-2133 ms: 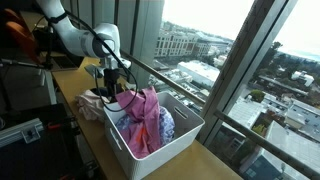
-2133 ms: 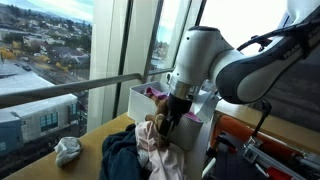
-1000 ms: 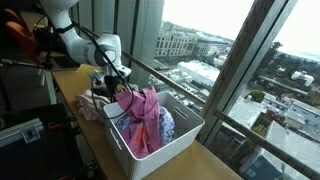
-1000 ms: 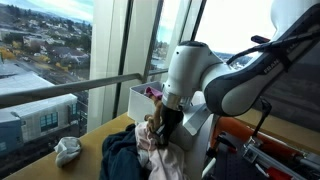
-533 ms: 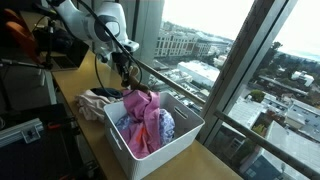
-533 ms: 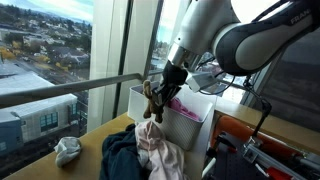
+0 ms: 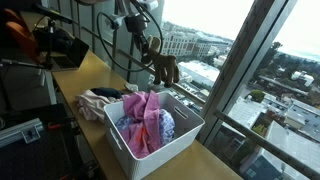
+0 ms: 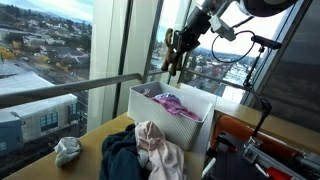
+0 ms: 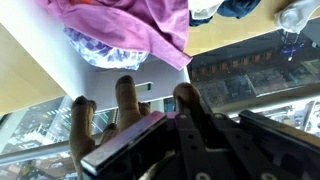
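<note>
My gripper (image 7: 152,50) (image 8: 181,40) hangs high in the air, shut on a small brown stuffed toy (image 7: 166,70) (image 8: 174,58) that dangles from it. Beneath it stands a white bin (image 7: 190,131) (image 8: 150,112) that holds pink and purple clothes (image 7: 146,115) (image 8: 178,103). In the wrist view the brown stuffed toy (image 9: 125,98) sticks out past the gripper (image 9: 152,115), with the white bin (image 9: 120,70) and the pink clothes (image 9: 130,20) far below.
A pile of clothes (image 7: 100,100) (image 8: 150,150) lies on the wooden table (image 7: 85,75) beside the bin. A crumpled grey cloth (image 8: 67,150) rests near the window. A window rail (image 8: 70,90) and glass run along the table's edge.
The gripper shut on the brown stuffed toy at the pile and has risen with it, swinging up and across to a spot above the bin.
</note>
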Controlling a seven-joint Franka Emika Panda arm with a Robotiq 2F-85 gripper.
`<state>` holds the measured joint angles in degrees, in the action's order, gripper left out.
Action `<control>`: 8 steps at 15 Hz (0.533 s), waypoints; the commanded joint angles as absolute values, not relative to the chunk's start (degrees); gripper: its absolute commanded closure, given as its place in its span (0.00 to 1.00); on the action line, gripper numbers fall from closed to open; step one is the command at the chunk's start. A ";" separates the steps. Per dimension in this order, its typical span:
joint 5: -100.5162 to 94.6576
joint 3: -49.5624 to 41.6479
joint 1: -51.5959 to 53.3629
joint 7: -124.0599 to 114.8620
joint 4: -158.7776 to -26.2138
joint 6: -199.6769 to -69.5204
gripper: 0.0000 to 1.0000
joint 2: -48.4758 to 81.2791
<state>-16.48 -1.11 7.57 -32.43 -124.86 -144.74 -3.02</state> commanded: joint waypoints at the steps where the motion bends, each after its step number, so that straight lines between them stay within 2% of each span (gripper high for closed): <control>1: -15.31 0.26 4.02 -31.26 -127.42 -144.89 0.97 -4.87; 5: -15.25 1.24 3.15 -32.19 -130.50 -145.89 0.97 -4.04; 6: -15.10 1.39 3.16 -32.10 -131.15 -145.78 0.62 -3.80; 7: -15.08 1.51 3.16 -32.15 -131.90 -145.89 0.61 -3.74; 8: -14.95 1.61 3.16 -32.08 -132.39 -145.83 0.54 -3.70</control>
<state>-16.10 0.23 4.31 -32.23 -130.73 -145.01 -3.37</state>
